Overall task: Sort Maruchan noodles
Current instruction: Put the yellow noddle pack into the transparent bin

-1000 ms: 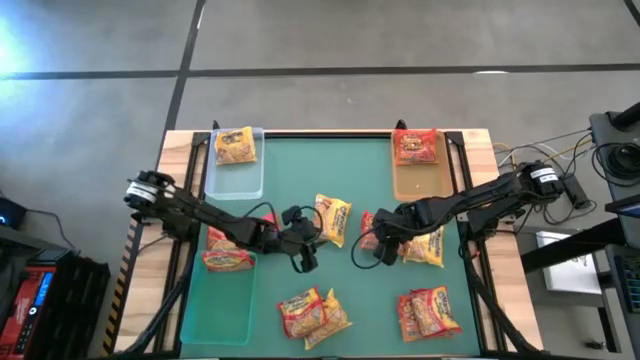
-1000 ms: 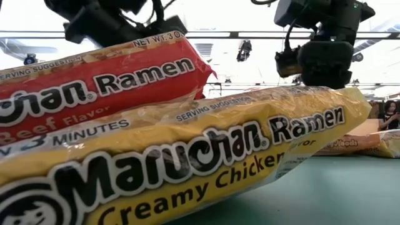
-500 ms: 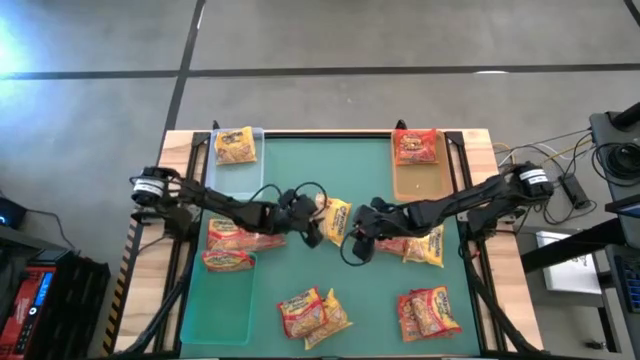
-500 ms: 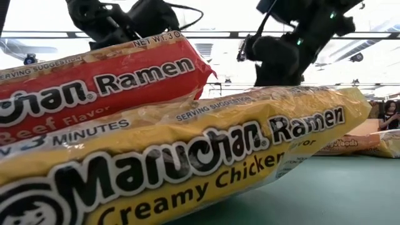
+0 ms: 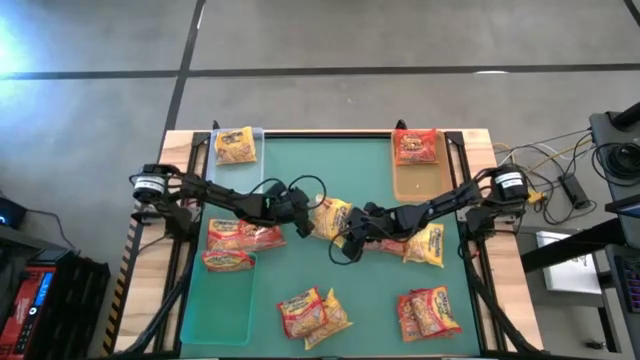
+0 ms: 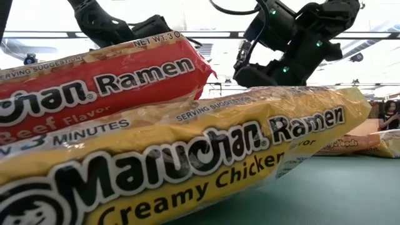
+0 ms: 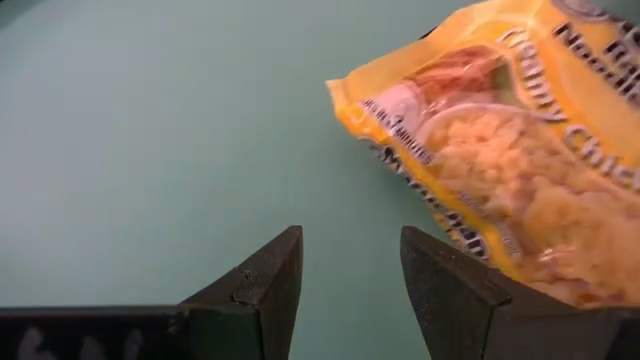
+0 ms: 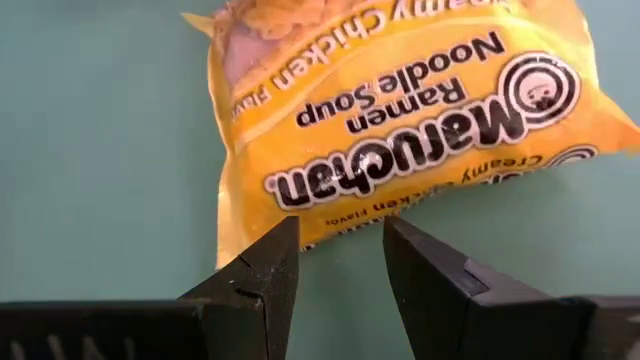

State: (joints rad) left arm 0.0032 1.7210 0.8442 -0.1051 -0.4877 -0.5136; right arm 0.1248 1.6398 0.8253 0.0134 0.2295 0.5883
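Yellow creamy-chicken packet (image 5: 333,218) lying flat mid-worktop (image 5: 300,160), flanked by both arms. Left tool (image 5: 302,222) just left of it, fingers parted, holding nothing; right tool (image 5: 348,240) at its near-right corner, likewise parted and empty. Other packets scattered left, near and right; one in each far tray. Probably light, crinkly and slick, with a brittle noodle block inside. Best pinched at a crimped end seam or across a thin edge, gently, to avoid crushing.

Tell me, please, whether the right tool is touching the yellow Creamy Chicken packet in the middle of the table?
Cannot tell. The right wrist view shows the right tool open at the yellow packet's edge, neither contact nor gap plain.
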